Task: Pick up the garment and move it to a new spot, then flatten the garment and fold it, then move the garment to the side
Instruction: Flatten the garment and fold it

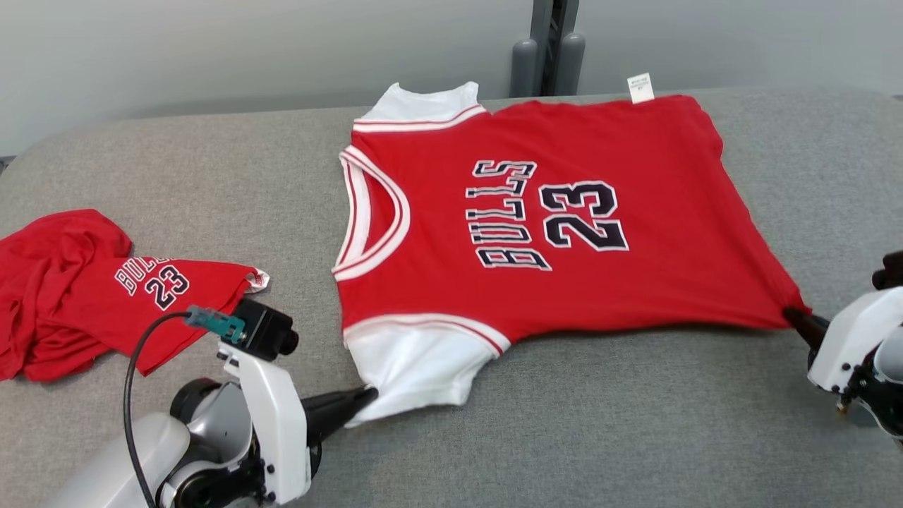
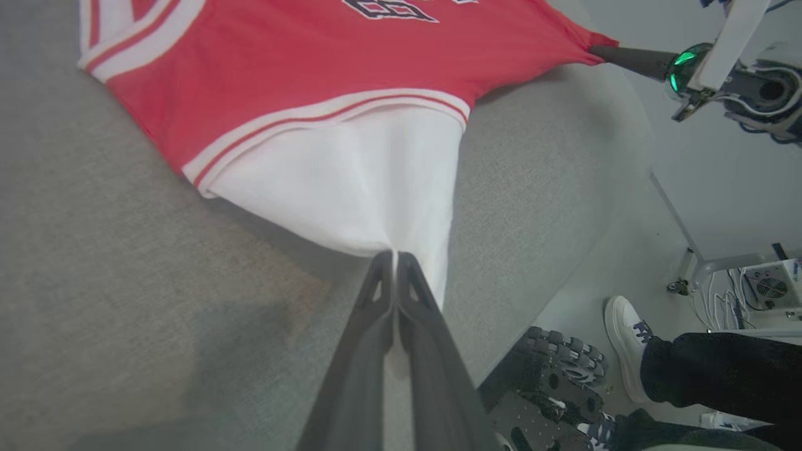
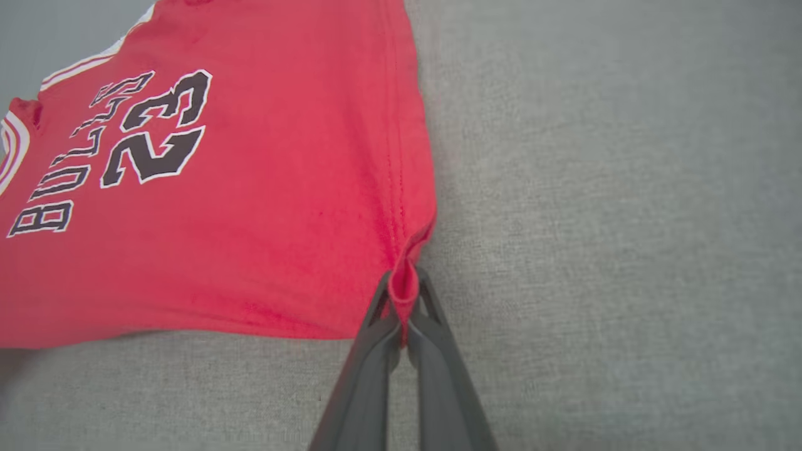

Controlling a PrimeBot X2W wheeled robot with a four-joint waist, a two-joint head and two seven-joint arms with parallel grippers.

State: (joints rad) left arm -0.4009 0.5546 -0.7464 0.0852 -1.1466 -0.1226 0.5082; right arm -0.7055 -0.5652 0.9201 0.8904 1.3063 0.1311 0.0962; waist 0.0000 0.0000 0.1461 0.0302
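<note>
the jersey (image 1: 564, 226) lies face up on the grey pad (image 1: 600, 437). the left gripper (image 2: 395, 255) pinches its white sleeve (image 2: 351, 181) and the right gripper (image 3: 402, 279) pinches the red hem corner (image 3: 410, 244), jaws pressed on cloth, likely pulling the near edge taut to flatten it before folding.

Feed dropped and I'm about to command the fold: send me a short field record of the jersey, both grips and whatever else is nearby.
garment: red Bulls 23 jersey, spread print-up, not yet folded
surface: grey padded table
left gripper: shut on near white sleeve, at its edge
right gripper: shut on red hem corner
cloth state: pulled taut toward both grips
other garment: crumpled red Bulls shirt, to the robot's left, apart from the jersey
bystander: person's white shoe on the floor beside the table
</note>
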